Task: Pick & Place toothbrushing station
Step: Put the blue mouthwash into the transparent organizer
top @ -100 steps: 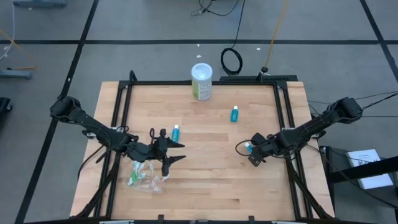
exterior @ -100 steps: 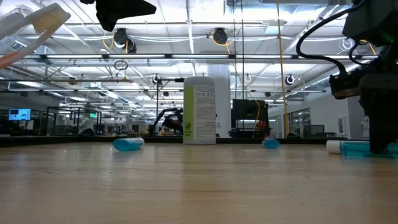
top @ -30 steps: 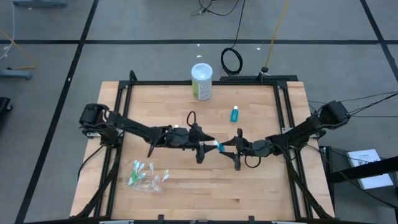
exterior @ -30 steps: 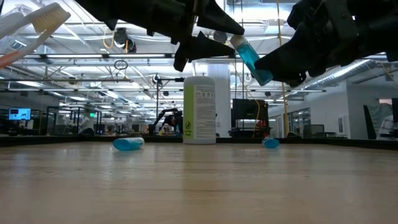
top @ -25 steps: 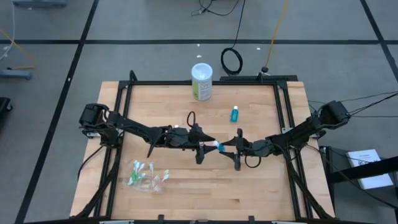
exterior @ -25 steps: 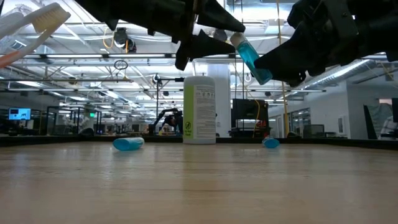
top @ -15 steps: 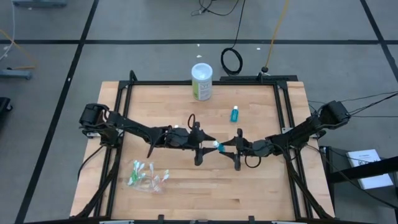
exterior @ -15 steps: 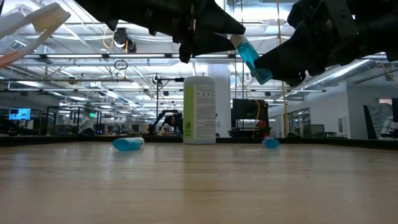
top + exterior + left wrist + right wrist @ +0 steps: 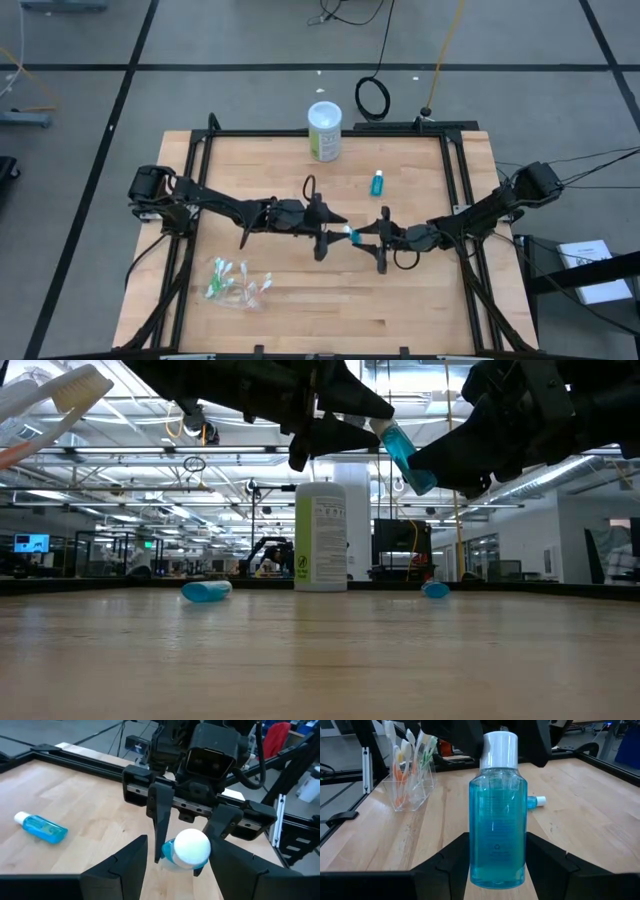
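A small teal tube [image 9: 352,234] with a white cap is held in the air over the middle of the table, between my two grippers. My right gripper [image 9: 368,237] is shut on it. My left gripper [image 9: 330,232] is open, its fingers on either side of the white cap [image 9: 192,847] without touching it. The clear cup [image 9: 235,283] with the toothbrushes stands at the near left and also shows in the right wrist view [image 9: 412,775]. One teal tube [image 9: 377,182] lies on its side at the far right. Another tube [image 9: 535,801] lies beyond the left arm. My right gripper pinches the tube's body near its bottom end [image 9: 475,865] between its two fingers. The fingers come from the table's right and lie along the tube's sides. The tube is lifted clear of the table, tilted, with its cap [image 9: 380,426] up and toward the left gripper.
A tall white-and-green canister [image 9: 324,130] stands at the far edge, in the middle. A black frame [image 9: 330,133] runs around the wooden table. Bare wood lies along the near edge, right of the cup.
My left gripper has edged toward the table's right, closer around the tube's white cap. My right gripper and the tube have risen into the air and moved toward the table's middle.
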`<state>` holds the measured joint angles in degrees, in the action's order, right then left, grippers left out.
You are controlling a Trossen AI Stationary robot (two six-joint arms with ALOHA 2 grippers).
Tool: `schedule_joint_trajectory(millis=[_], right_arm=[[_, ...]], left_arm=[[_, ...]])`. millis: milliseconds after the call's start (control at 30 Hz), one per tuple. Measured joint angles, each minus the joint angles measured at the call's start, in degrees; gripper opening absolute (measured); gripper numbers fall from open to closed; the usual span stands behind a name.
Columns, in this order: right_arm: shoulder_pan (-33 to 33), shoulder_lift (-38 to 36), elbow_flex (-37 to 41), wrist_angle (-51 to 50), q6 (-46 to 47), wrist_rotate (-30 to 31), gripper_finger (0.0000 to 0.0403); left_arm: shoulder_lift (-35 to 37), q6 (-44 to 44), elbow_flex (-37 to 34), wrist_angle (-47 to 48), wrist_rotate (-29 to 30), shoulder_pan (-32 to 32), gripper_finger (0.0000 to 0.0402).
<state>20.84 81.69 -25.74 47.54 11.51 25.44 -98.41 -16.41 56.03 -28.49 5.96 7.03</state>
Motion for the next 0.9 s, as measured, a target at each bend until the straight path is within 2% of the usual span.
schedule_joint_trajectory(millis=[333,600,700,900], right_arm=[[0.0,0.0,0.0,0.0,0.0,0.0,0.0164],[0.0,0.0,0.0,0.0,0.0,0.0,0.0164],[0.0,0.0,0.0,0.0,0.0,0.0,0.0164],[0.0,0.0,0.0,0.0,0.0,0.0,0.0164]], left_arm=[[0.0,5.6,0.0,-0.1,-1.4,0.1,0.0211],[0.0,5.8,0.0,-0.1,-2.1,0.1,0.0209],[0.0,5.8,0.0,-0.1,-2.1,0.1,0.0186],[0.0,5.3,0.0,-1.4,-2.0,0.1,0.0107]])
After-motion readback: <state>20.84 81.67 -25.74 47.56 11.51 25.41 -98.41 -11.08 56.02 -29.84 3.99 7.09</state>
